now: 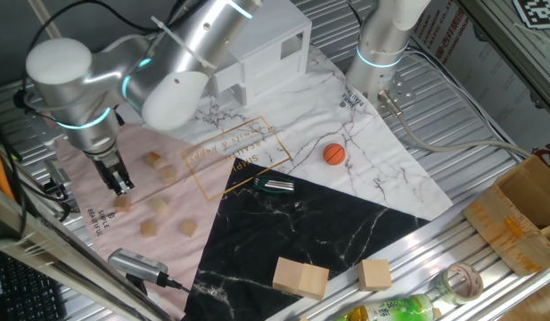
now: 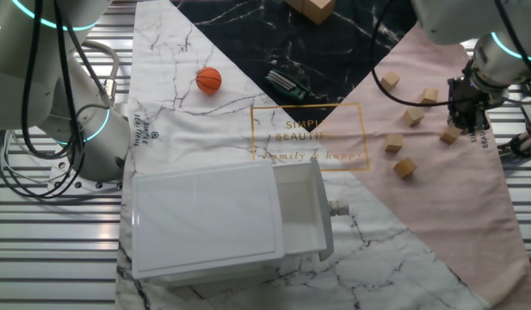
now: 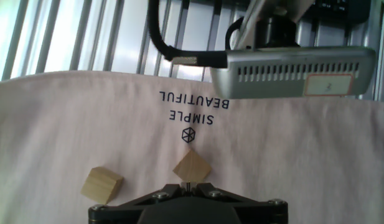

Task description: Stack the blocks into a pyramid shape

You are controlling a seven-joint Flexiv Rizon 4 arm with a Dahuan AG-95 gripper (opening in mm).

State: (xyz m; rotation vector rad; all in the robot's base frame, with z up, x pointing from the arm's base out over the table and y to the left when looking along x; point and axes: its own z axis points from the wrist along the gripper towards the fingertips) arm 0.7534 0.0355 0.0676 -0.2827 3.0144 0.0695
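Note:
Six small light-tan cubes lie scattered on the pink cloth: (image 1: 153, 160), (image 1: 169, 174), (image 1: 123, 202), (image 1: 159, 205), (image 1: 148, 228), (image 1: 187, 228). They also show in the other fixed view, around one cube (image 2: 413, 116). My gripper (image 1: 123, 186) hangs just above the leftmost cube, its jaws together and holding nothing. In the other fixed view the gripper (image 2: 462, 119) stands over that cube (image 2: 450, 134). In the hand view the gripper (image 3: 188, 184) points at this cube (image 3: 192, 167), turned corner-on, with another cube (image 3: 101, 185) to its left.
An orange ball (image 1: 334, 153) and a dark green tool (image 1: 275, 185) lie mid-mat. Three large pale wooden blocks (image 1: 300, 277) (image 1: 375, 274) sit at the front. A white drawer unit (image 1: 266, 53) stands at the back. A grey camera (image 1: 136, 265) lies near the cloth's front edge.

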